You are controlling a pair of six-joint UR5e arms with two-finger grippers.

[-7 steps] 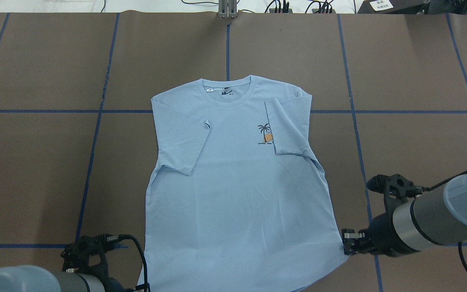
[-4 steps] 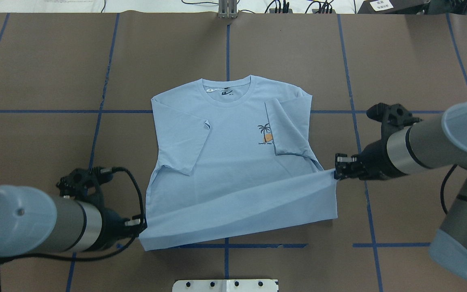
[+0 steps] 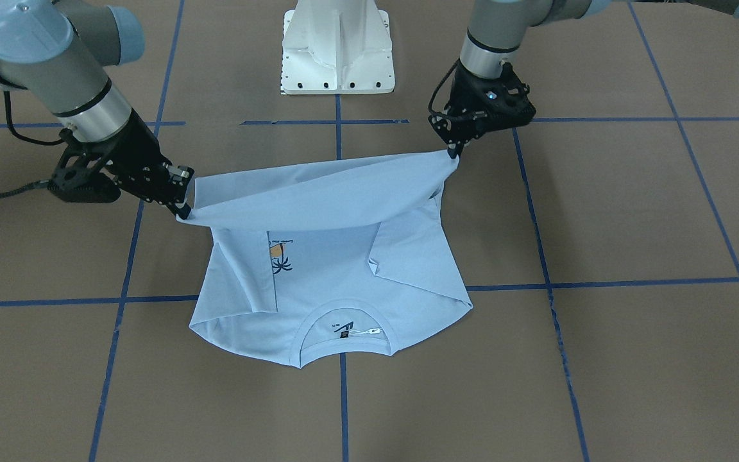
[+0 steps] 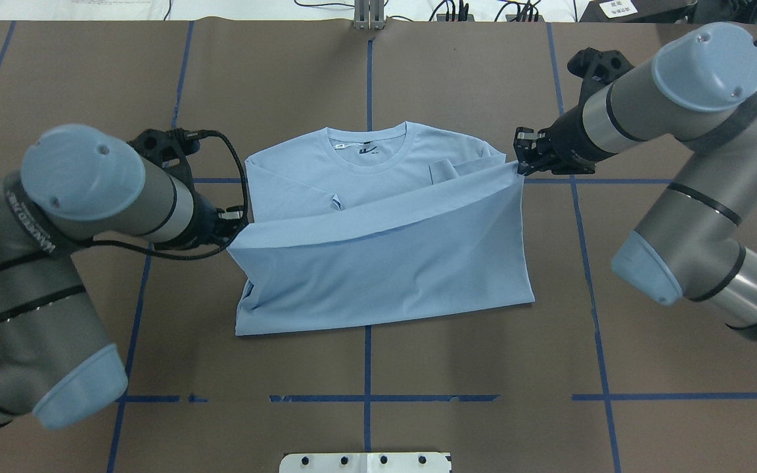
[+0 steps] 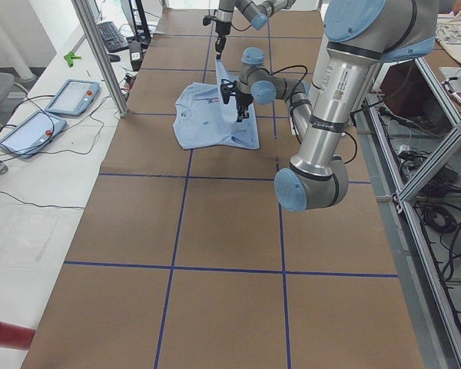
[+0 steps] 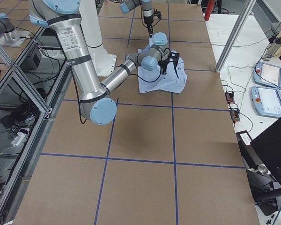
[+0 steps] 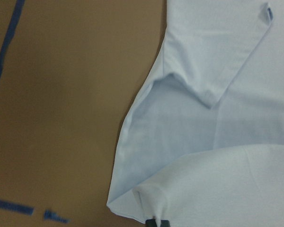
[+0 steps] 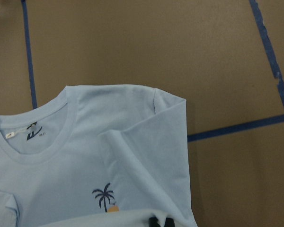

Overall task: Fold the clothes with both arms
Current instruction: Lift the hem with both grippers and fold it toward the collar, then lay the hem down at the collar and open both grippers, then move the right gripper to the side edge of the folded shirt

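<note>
The light blue T-shirt (image 4: 378,263) lies front up on the brown table, collar (image 4: 368,148) at the far side and both sleeves folded inward. My left gripper (image 4: 234,226) is shut on the hem's left corner. My right gripper (image 4: 520,164) is shut on the hem's right corner, further toward the collar. The hem is lifted and stretched between them over the chest. In the front-facing view the left gripper (image 3: 454,154) is on the right and the right gripper (image 3: 183,208) on the left. The palm print (image 3: 280,256) shows there and in the right wrist view (image 8: 104,196).
The white pedestal base (image 3: 337,45) stands at the table's near edge behind the shirt. Blue tape lines (image 4: 368,397) cross the brown cover. Teach pendants (image 5: 69,96) and a metal post (image 5: 100,54) stand beside the table on the far side.
Both grippers have carried the hem away from the robot toward the collar, the right one further. The lifted fabric now covers the shirt's lower half and hides the print from overhead.
</note>
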